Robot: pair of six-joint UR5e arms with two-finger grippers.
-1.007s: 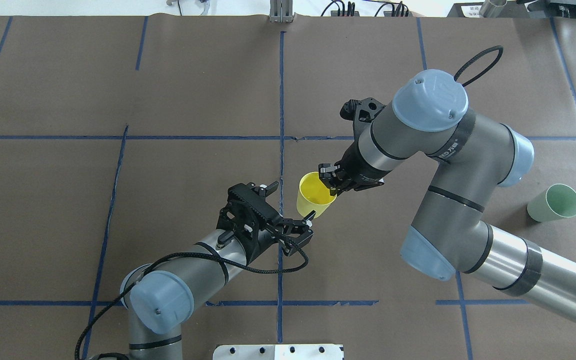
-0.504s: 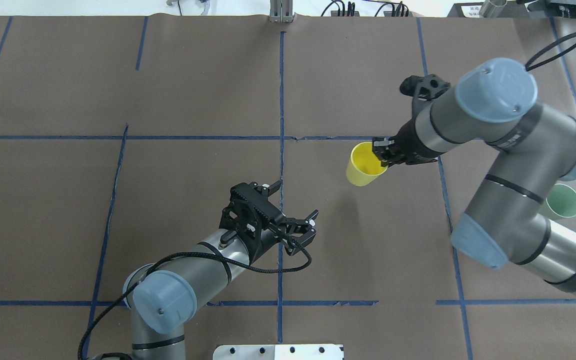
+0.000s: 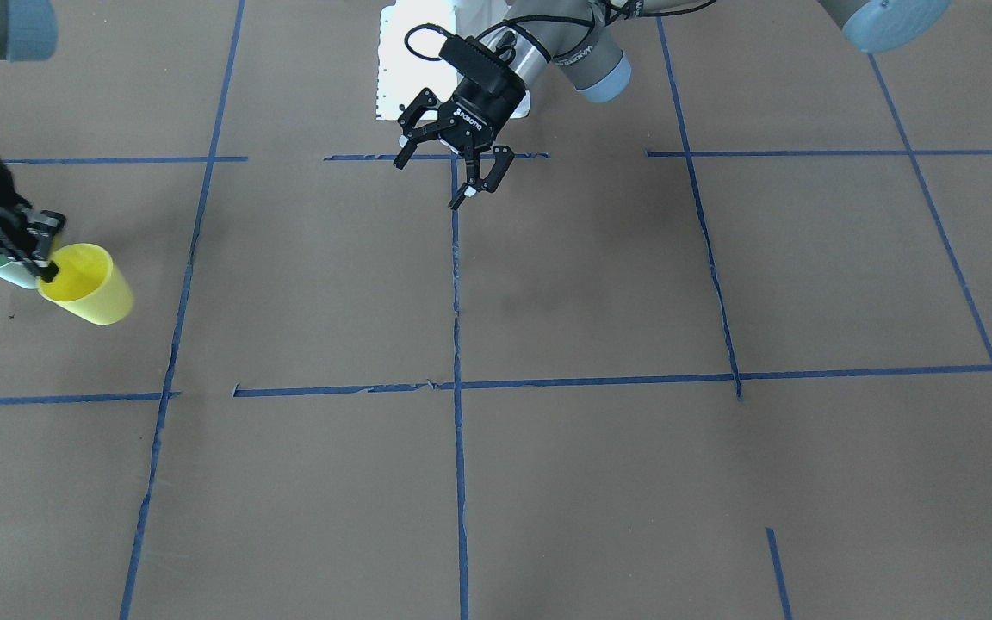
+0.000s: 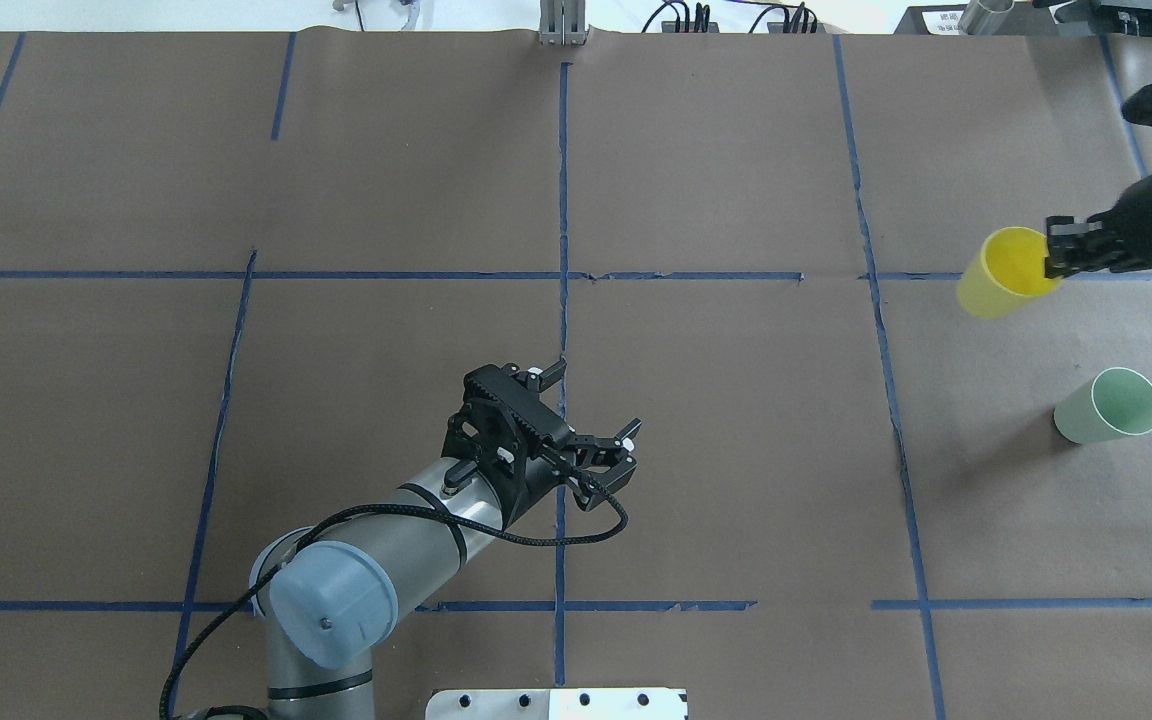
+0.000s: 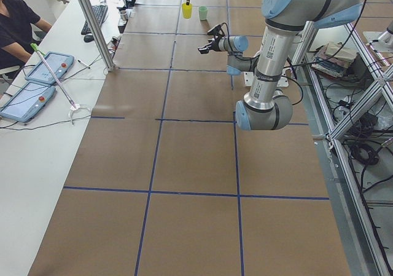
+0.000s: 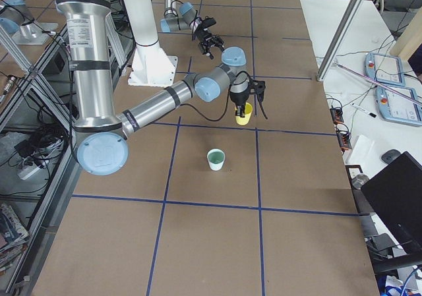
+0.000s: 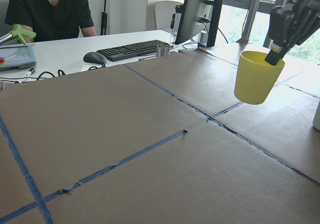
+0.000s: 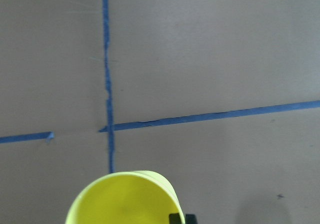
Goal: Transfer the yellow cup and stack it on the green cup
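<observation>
Right tool [image 4: 1052, 263] pinching yellow cup [image 4: 996, 282] rim aloft, green cup [image 4: 1108, 405] near, left tool [image 4: 590, 404] spread empty

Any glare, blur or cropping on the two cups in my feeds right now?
Overhead: yellow cup slightly motion-blurred, green cup sharp, evenly lit, soft shadows only. Front-facing: green cup partly hidden behind the right tool. Right wrist: yellow cup cut off by the bottom edge.
</observation>
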